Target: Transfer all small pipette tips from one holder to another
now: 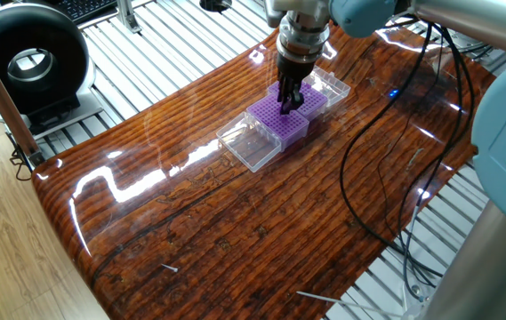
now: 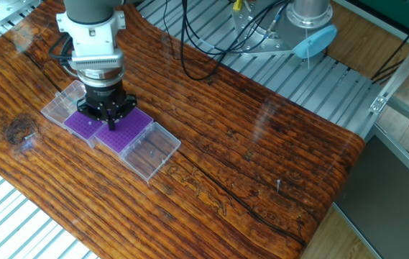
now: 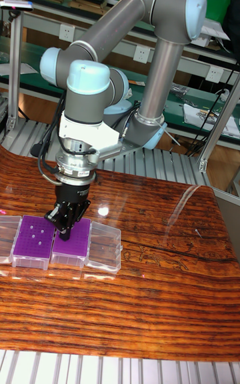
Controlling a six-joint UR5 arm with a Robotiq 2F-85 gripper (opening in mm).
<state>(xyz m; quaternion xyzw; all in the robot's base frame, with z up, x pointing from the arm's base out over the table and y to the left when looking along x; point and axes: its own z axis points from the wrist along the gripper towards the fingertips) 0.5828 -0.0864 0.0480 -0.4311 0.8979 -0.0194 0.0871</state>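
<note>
We see the gripper (image 3: pixel 65 229) pressed low over the right purple rack (image 3: pixel 73 243) on the bench (image 2: pixel 262 165), its jaws closed. Pale specks, perhaps small pipette tips (image 3: pixel 37 231), dot the left rack (image 3: pixel 35 239)

Purple grid racks (image 3: pixel 33 241), clear lids (image 1: pixel 251 147), striped reddish-brown wooden table (image 1: pixel 235 231).

Silver tubes are joined by pale blue caps on the arm (image 3: pixel 157 44), which is ended by a white wrist and a black claw (image 3: pixel 65 224).
</note>
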